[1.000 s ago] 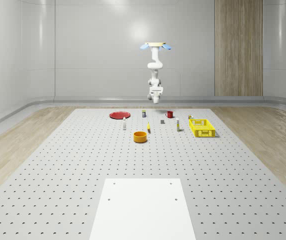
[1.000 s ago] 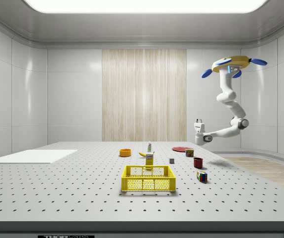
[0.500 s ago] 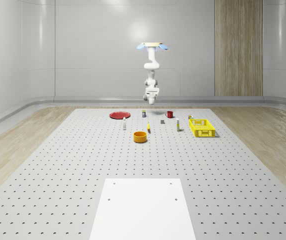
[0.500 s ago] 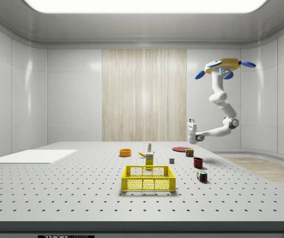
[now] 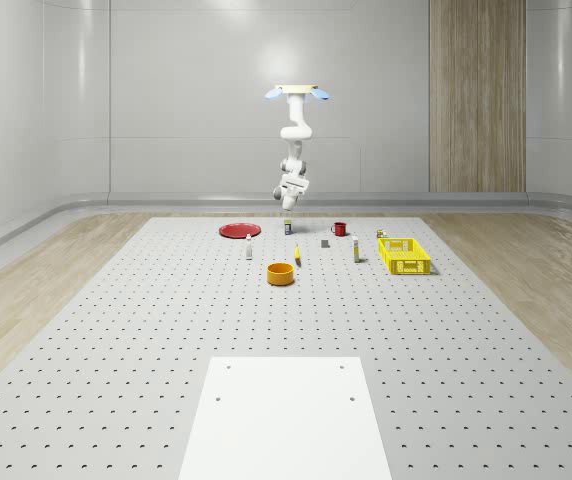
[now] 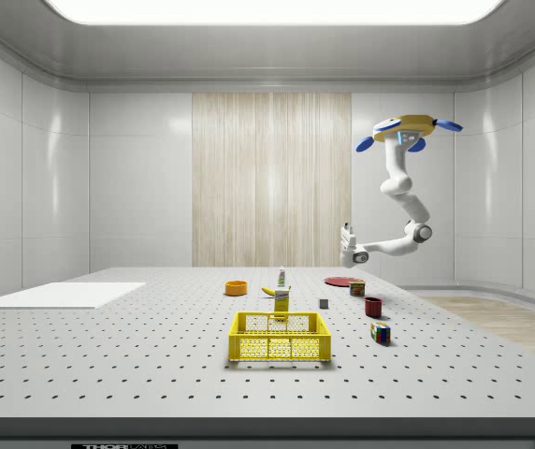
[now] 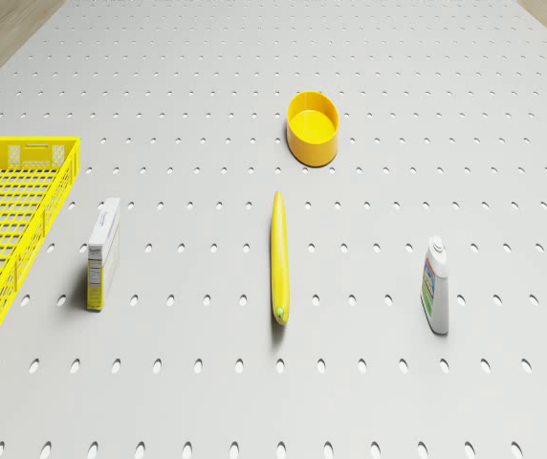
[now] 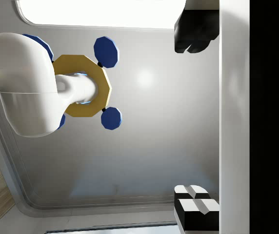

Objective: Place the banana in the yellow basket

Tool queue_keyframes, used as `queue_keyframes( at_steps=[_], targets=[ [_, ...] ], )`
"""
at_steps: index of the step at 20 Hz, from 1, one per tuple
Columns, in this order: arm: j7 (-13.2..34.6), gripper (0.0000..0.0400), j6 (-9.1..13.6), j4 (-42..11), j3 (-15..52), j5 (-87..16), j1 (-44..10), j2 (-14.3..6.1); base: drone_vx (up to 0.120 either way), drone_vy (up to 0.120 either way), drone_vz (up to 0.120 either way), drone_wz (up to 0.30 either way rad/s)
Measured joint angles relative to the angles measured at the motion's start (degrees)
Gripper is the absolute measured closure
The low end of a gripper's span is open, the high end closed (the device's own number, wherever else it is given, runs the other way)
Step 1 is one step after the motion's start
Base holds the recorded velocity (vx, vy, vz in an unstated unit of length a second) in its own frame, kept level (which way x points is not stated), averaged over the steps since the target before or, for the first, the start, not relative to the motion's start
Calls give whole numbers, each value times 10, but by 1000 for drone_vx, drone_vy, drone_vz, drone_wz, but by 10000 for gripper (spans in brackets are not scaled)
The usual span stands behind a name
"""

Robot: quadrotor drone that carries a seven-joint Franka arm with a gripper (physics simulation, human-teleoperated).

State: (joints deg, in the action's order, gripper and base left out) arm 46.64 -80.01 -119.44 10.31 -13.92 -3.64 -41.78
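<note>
The drone (image 6: pixel 405 124) hovers high above the far end of the pegboard table (image 5: pixel 116 330), its gripper (image 6: pixel 347 239) spread open and empty, pointing upward. The banana (image 7: pixel 278 256) lies on the table between a white bottle and a small carton (image 7: pixel 103 252), well apart from the yellow basket (image 7: pixel 10 225). Judging by this, nothing is done: approach, grasp and delivery all remain.

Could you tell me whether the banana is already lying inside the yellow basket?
No: in the drone view the banana lies on the perforated table, with a small box between it and the yellow basket.
</note>
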Motion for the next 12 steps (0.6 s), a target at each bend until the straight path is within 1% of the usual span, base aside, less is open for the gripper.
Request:
queue_keyframes(
  at_steps=[1,4,6,8,10,11,12],
  targets=[
    [4,0,-1,-5,18,-25,-6,-1,120,-120,0,0],
    [20,0,-6,-35,88,-127,-29,-9,120,0,0,0],
    [37,0,-11,-72,150,-221,-51,-17,120,0,0,0],
    [62,0,-16,-128,222,-336,-80,-30,120,0,-120,0],
    [98,0,-18,-199,295,-464,-118,-45,120,0,-120,0],
    [120,0,-16,-237,331,-530,-140,-54,120,-40,-120,0],
    [144,0,-12,-275,364,-595,-165,-62,120,-120,-120,0]
  ],
)
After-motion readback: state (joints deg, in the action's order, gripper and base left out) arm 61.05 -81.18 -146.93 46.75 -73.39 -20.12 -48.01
